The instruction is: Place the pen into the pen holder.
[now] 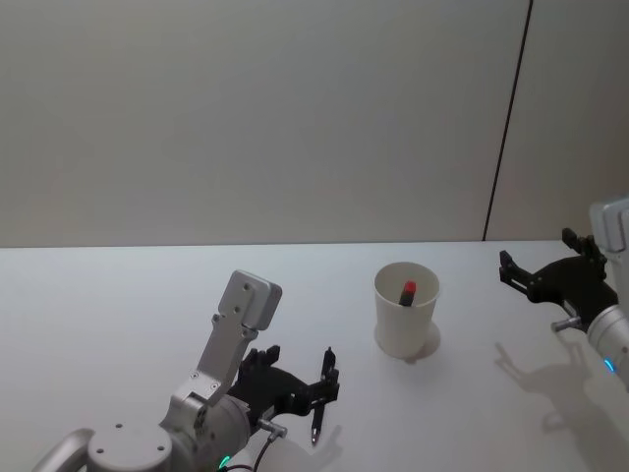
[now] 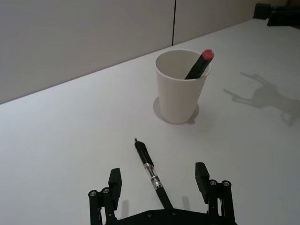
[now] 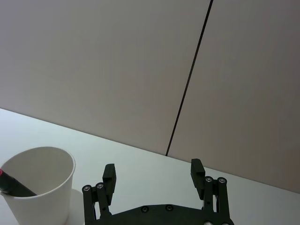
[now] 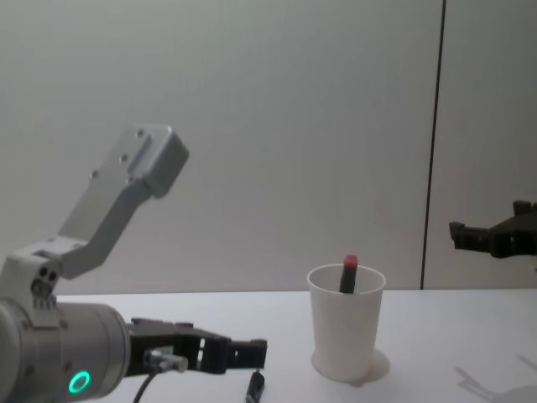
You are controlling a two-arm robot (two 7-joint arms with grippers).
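Pale desk held your pen lying twelve-to-six between the spread jaws of the left tool, cup at one o'clock beyond; right tool hung spread, farther off.

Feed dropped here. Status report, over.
Left end effector open, straddling pen on table. Right end effector open, beside pen holder. Red-capped marker inside it.

The right gripper hangs above the white table, its two fingers spread wide with nothing between them. At its nine o'clock stands the pen holder, with a dark pen leaning inside.
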